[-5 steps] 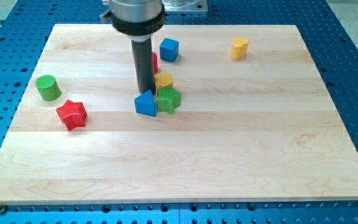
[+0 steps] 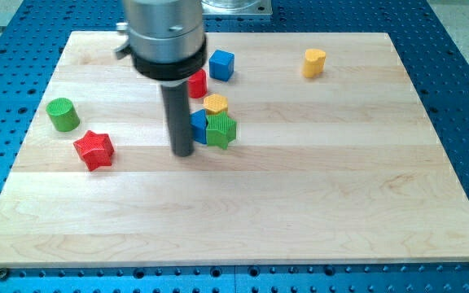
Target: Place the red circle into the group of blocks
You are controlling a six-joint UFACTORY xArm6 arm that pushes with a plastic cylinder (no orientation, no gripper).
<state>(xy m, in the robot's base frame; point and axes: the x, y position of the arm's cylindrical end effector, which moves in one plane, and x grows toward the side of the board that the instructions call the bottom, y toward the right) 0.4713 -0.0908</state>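
The red circle [image 2: 197, 83] stands near the view's top centre, partly hidden behind my rod, just above the group. The group holds a yellow block [image 2: 215, 104], a green star [image 2: 221, 130] and a blue block [image 2: 199, 126] that the rod half covers. My tip [image 2: 183, 152] rests on the board just left of the blue block and a little below it, and well below the red circle.
A blue cube [image 2: 221, 64] sits right of the red circle. A yellow block [image 2: 314, 62] is at the top right. A green cylinder [image 2: 62, 114] and a red star [image 2: 94, 149] lie at the left. The wooden board [image 2: 300, 203] lies on a blue perforated table.
My rod has moved left and toward the view's bottom, from just above the blue block to its left side. The red circle now shows more. The blue block has shifted slightly up and to the right; the other blocks have stayed put.
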